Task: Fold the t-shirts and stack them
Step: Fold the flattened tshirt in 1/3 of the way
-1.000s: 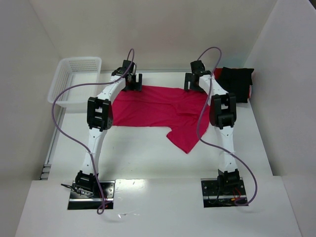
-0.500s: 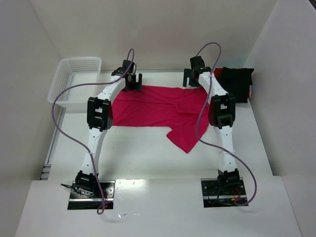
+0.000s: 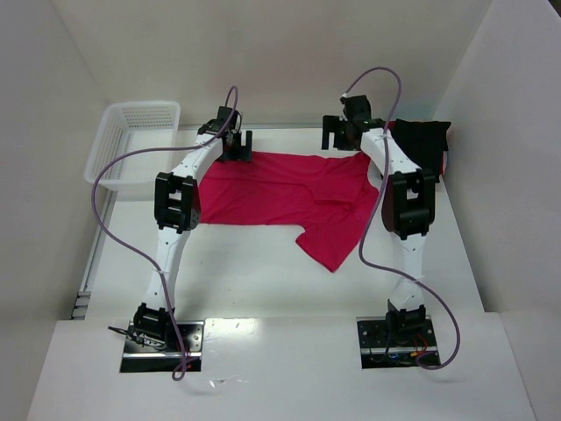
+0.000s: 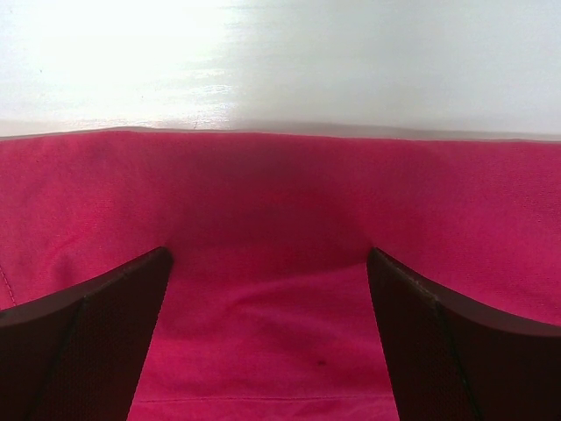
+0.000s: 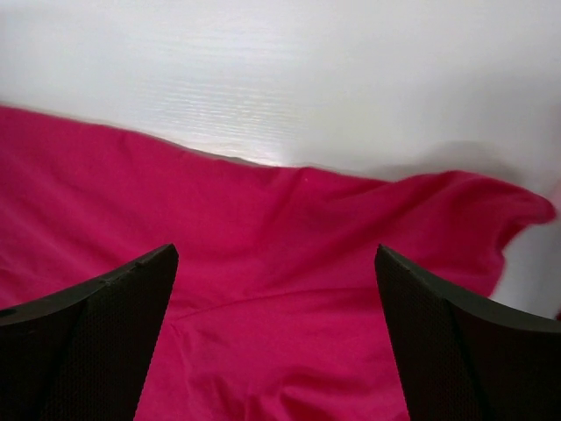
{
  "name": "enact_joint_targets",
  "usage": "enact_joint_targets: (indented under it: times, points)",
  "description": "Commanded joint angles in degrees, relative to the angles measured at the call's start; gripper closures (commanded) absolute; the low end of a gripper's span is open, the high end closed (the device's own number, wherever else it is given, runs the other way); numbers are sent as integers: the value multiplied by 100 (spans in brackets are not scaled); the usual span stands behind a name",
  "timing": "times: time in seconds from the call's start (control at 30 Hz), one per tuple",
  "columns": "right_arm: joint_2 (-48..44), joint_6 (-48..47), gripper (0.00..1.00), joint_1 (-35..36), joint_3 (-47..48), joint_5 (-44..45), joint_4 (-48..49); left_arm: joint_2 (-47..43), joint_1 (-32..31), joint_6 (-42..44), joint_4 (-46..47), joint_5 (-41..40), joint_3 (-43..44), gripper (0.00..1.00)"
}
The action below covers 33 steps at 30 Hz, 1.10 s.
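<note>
The white table (image 3: 263, 281) carries a crimson-red cloth t-shirt (image 3: 280, 189) spread across its middle, with one loose flap trailing toward 5 o'clock. A white plastic mesh basket (image 3: 143, 106) sits at the table's 10 o'clock corner, and a black cloth t-shirt (image 3: 421, 149) lies at 2 o'clock, near the red one. The left gripper (image 3: 235, 147) sits low at the red shirt's 11 o'clock corner, its jaws wide apart over the cloth without clamping it, while the right gripper (image 3: 337, 133) hangs over the 1 o'clock corner, its jaws likewise apart and holding nothing.
</note>
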Motion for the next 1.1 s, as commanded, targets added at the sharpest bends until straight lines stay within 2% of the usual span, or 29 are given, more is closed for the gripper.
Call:
enact_joint_targets:
  times: [0.0,0.1,0.4,0.77,0.9,1.07]
  points:
    - [315,-191,2,176,289,-214,318,10,36,-66,-237,199,21,0]
    - [791,-76,2,176,669,-29,-227,10,36,-66,-237,199,21,0]
    - [440,-5,1,176,-252,438,-35,-43,36,-66,-237,199,-32,0]
    - [424,56,1,176,-745,991,-219,-43,36,-14,-237,199,-32,0]
    - [168,214,1,-26,-1140,851,-106,10,36,-14,-237,199,-32,0]
    - [-26,452,1,-220,-1037,648,167,10,89,-14,-237,199,-32,0]
